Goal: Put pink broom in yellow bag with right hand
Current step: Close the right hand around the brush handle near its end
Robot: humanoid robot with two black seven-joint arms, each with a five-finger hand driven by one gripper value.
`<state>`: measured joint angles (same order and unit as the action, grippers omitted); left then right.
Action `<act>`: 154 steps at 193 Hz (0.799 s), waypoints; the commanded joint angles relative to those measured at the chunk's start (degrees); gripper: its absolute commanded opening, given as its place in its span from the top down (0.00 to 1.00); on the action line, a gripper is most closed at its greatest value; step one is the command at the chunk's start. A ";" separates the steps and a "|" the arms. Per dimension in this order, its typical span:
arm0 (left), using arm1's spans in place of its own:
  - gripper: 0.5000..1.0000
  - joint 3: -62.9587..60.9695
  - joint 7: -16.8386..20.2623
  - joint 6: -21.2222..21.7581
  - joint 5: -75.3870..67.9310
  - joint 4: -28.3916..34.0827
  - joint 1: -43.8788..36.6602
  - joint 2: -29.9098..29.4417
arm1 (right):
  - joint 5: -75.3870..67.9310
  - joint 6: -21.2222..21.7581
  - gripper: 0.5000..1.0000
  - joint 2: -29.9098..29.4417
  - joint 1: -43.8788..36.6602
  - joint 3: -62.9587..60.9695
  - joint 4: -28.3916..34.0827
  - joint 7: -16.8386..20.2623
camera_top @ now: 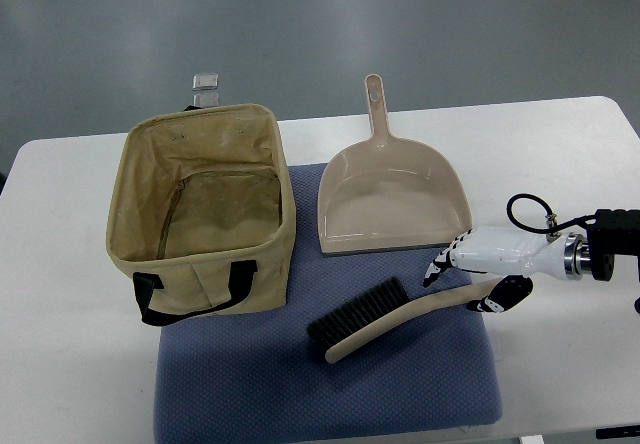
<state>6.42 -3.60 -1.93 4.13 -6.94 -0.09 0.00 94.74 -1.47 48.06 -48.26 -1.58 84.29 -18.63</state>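
Observation:
The pink hand broom [385,319] with black bristles lies on the blue mat, its handle pointing right. My right hand [470,276] reaches in from the right edge and hovers at the handle's right end, fingers spread around it without closing. The yellow fabric bag [200,222] stands open on the mat's left side, with nothing visible inside. The left hand is out of view.
A pink dustpan [392,196] lies behind the broom, handle pointing away. The blue mat [320,384] covers the middle of the white table [70,364]. A small clear object [206,86] sits on the floor beyond the table's far edge.

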 commanded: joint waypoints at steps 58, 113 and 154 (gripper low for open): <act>0.00 0.00 0.00 0.00 0.00 -0.01 0.00 0.00 | 1.41 -0.11 0.61 -1.48 0.10 0.88 0.00 1.58; 0.00 0.00 0.00 0.00 0.00 -0.01 0.00 0.00 | 2.73 -1.07 1.00 -1.57 0.19 0.97 -0.44 2.37; 0.00 0.00 0.00 0.00 0.00 -0.01 0.00 0.00 | 2.64 -3.18 1.00 -1.39 -0.34 0.79 -1.05 2.37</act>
<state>6.41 -3.60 -1.93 4.14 -6.94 -0.09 0.00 97.61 -3.15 46.51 -48.08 -0.62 83.44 -16.27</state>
